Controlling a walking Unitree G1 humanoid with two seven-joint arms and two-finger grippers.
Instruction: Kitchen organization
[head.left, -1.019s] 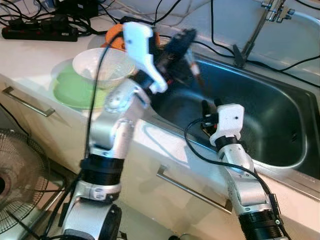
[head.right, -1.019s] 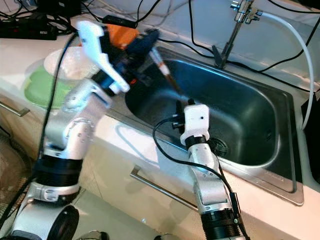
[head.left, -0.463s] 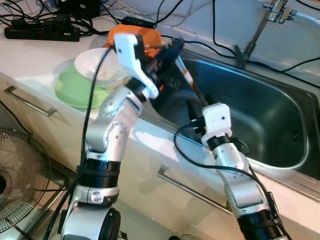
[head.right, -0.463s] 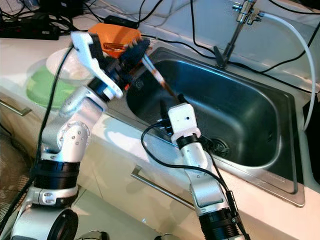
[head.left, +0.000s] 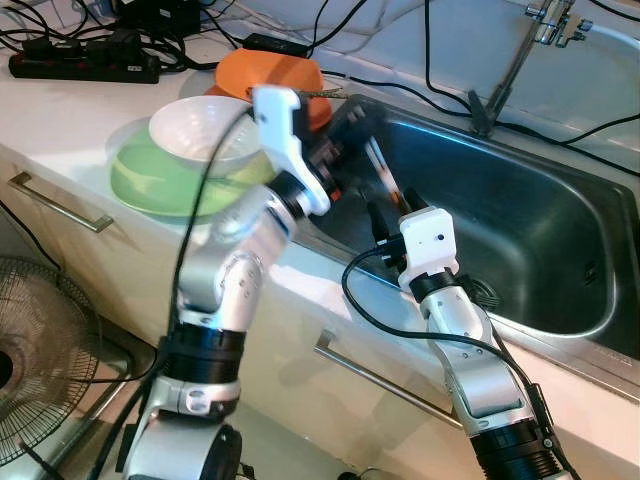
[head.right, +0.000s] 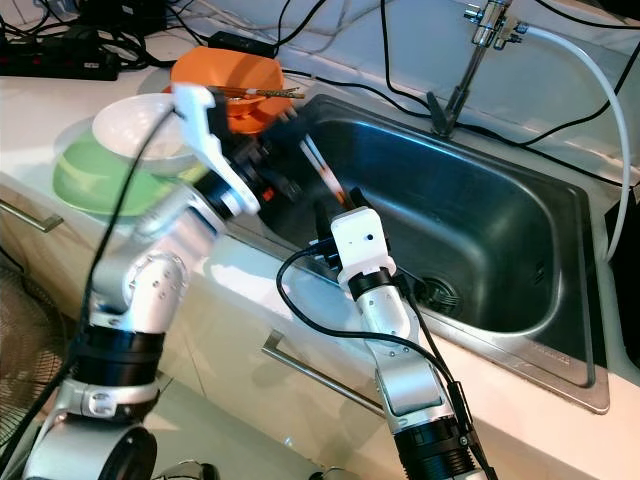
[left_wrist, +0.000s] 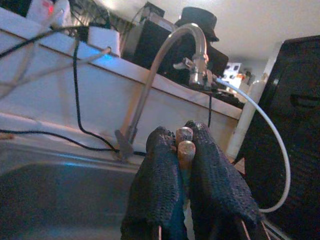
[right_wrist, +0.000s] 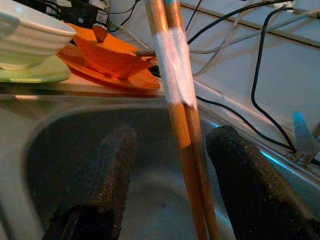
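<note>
Reaching over the near left corner of the steel sink, our left tool is clamped tight on a pair of wooden chopsticks, whose rounded ends poke out between its black fingers in the left wrist view. The sticks slant down from that grip toward the basin, bound partway along by a white band.

Our right tool sits just below and to the right of the left one, its white wrist housing above the sink's near wall. Its two fingers stand wide apart, one on each side of the chopsticks, and we cannot see them touching the sticks.

On the tabletop to the left of the sink, a white bowl rests in a green plate. Just beyond it, an orange bowl sits on an orange plate with a utensil lying in it. A faucet rises at the far side of the sink, with black cables trailing along the wall behind. A power strip lies at the far left. Drawer handles run along the cabinet front below, and a floor fan stands at the near left.
</note>
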